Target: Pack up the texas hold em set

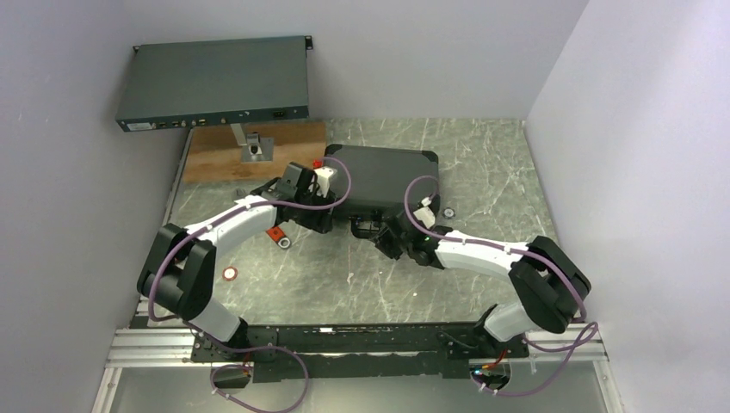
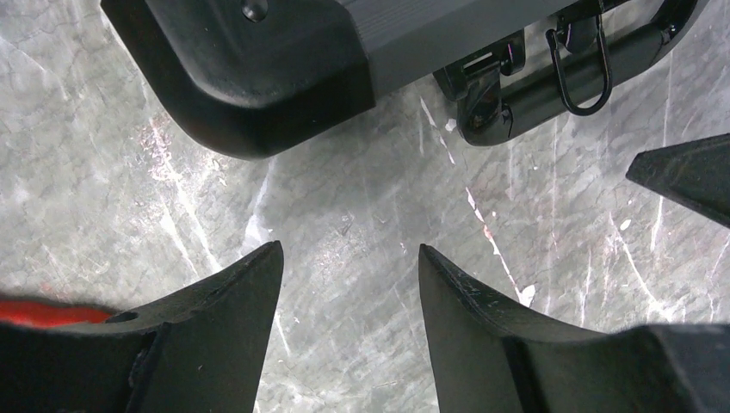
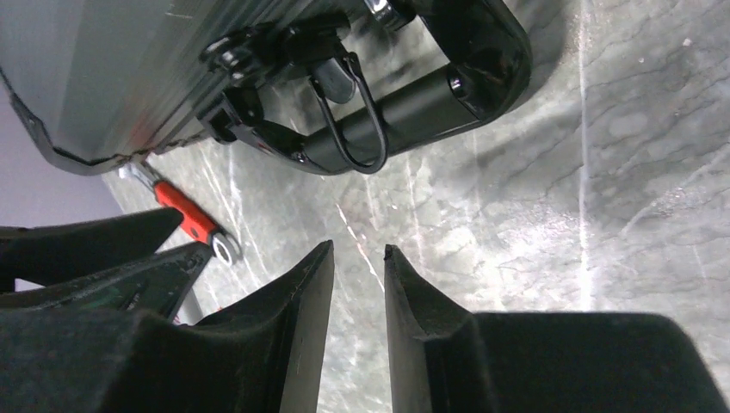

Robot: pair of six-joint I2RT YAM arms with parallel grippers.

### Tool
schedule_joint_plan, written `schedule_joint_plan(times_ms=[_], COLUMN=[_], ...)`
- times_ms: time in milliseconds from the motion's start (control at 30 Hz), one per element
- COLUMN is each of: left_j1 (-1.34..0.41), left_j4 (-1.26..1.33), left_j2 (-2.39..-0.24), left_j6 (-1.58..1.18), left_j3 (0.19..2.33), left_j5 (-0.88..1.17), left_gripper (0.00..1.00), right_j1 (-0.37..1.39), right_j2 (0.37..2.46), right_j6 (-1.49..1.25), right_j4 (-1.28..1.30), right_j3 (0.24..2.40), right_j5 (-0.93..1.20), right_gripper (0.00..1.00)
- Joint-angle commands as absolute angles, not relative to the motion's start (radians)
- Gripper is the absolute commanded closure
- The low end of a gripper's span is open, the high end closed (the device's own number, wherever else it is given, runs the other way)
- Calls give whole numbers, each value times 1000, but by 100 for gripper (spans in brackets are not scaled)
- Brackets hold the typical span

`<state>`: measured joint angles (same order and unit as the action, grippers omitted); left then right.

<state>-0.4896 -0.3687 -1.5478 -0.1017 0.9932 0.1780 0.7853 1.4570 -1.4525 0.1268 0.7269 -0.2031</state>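
Observation:
The black case [image 1: 383, 176] lies shut on the marble table, its handle [image 3: 405, 112] facing the arms. My left gripper [image 1: 327, 224] hangs just before the case's near left corner [image 2: 258, 77], open and empty [image 2: 350, 249]. My right gripper [image 1: 372, 231] hovers in front of the handle [image 2: 551, 86], its jaws a narrow gap apart and empty [image 3: 358, 248]. One striped chip [image 1: 231, 274] lies at the front left, another [image 1: 449, 212] right of the case. A small red piece [image 1: 317, 163] shows at the case's far left corner. The card box is out of view.
A red-handled wrench [image 1: 277, 235] lies left of the grippers and shows in the right wrist view [image 3: 185, 215]. A grey electronics box [image 1: 215, 82] stands raised at the back left above a wooden board [image 1: 258, 151]. Walls close both sides.

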Motion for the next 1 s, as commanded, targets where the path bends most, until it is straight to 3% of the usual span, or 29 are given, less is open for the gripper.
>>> schedule_joint_plan(times_ms=[0, 300, 633, 967], left_j1=[-489, -488, -488, -488], left_j4=[-384, -451, -540, -492], left_j2=[-1544, -1438, -1681, -1724], left_j6=[-110, -138, -151, -171], left_j3=[1042, 1134, 1342, 1224], left_j5=[179, 134, 60, 80], left_gripper=[36, 31, 33, 35], right_j1=[813, 855, 911, 921], right_j2=[1457, 1463, 1524, 1597], right_j6=[-1583, -1744, -1940, -2055], right_j4=[43, 87, 117, 196], right_j3=[721, 718, 720, 762], right_j5=[-363, -518, -615, -644], right_gripper=[69, 69, 66, 66])
